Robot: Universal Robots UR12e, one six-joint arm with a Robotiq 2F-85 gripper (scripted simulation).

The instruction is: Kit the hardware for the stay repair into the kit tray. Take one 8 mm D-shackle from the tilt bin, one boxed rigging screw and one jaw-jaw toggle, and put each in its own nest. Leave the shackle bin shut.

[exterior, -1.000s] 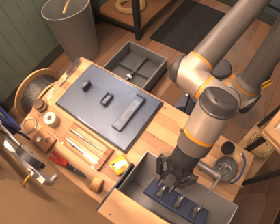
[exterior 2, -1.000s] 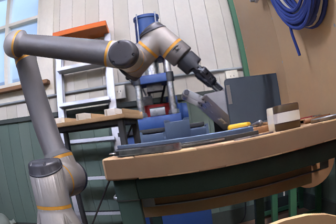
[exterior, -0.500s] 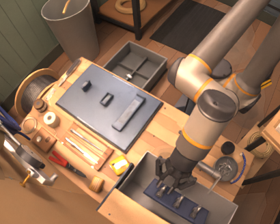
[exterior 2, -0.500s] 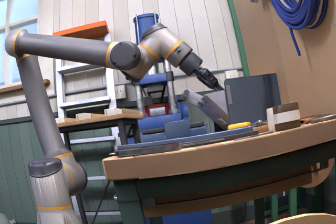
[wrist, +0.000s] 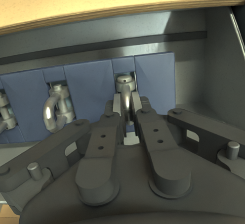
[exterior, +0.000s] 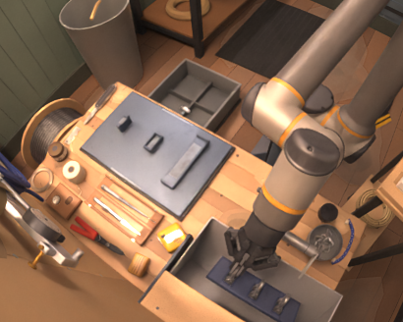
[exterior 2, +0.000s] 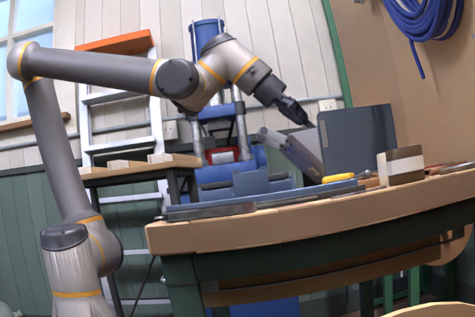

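Note:
My gripper (wrist: 127,108) (exterior: 233,271) reaches down into the open tilt bin (exterior: 254,280) at the near right of the bench. The silver D-shackle (wrist: 126,95) in the end slot of the bin's blue insert (exterior: 252,289) is clamped by its bow in my closed fingers and still sits in that slot. Two more shackles (wrist: 56,109) (exterior: 281,303) rest in the other slots. The dark kit tray (exterior: 156,149) lies mid-bench with three nests. A grey divided box (exterior: 196,94) sits behind it.
A tall grey bucket (exterior: 102,37) stands at the back left. Hand tools on a wooden board (exterior: 126,210), a yellow tape measure (exterior: 172,236), a wire reel (exterior: 47,127) and a vice (exterior: 40,230) crowd the bench's left end. The bin's walls close around my wrist.

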